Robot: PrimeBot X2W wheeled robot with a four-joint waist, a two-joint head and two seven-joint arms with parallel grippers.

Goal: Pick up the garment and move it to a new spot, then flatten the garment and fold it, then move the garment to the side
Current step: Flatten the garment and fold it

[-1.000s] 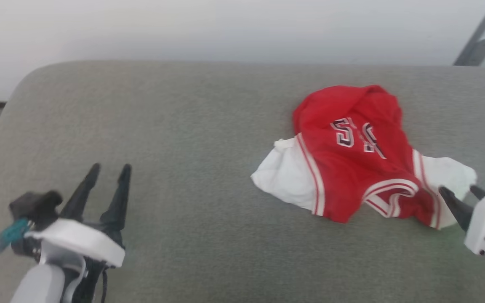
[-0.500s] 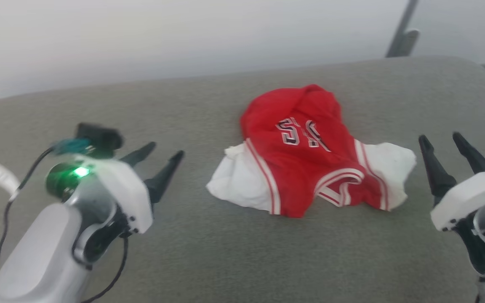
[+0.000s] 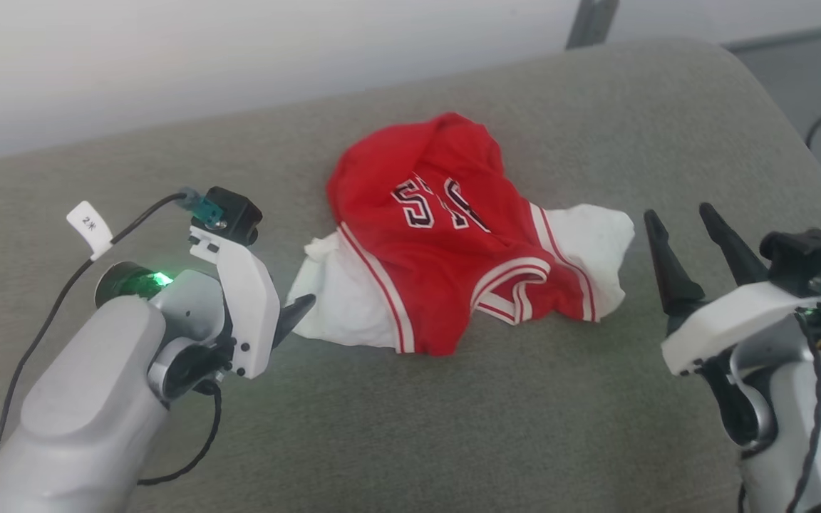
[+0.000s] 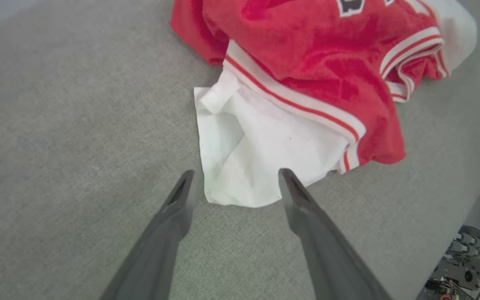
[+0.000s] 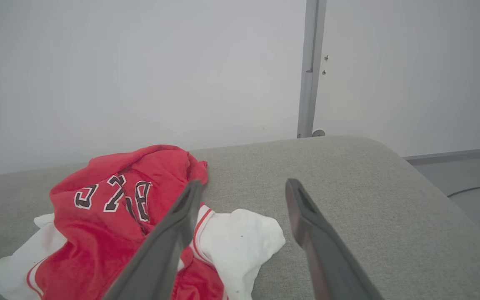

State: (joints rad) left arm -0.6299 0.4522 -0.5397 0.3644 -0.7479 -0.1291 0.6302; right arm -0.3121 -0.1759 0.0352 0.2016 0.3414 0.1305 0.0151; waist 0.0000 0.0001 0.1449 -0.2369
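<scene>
Nothing looks done yet: the garment [image 3: 439,271] lies crumpled on the grey cushion [image 3: 453,427]. The left hand [image 4: 233,177] gapes at its nine o'clock sleeve, and the right hand [image 3: 678,214] gapes empty at three o'clock.

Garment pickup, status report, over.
Left gripper open at the white sleeve. Right gripper open, clear of garment. Garment crumpled, not gripped. Nothing blocking.

Bright, even light; soft shadows, slight blur.
</scene>
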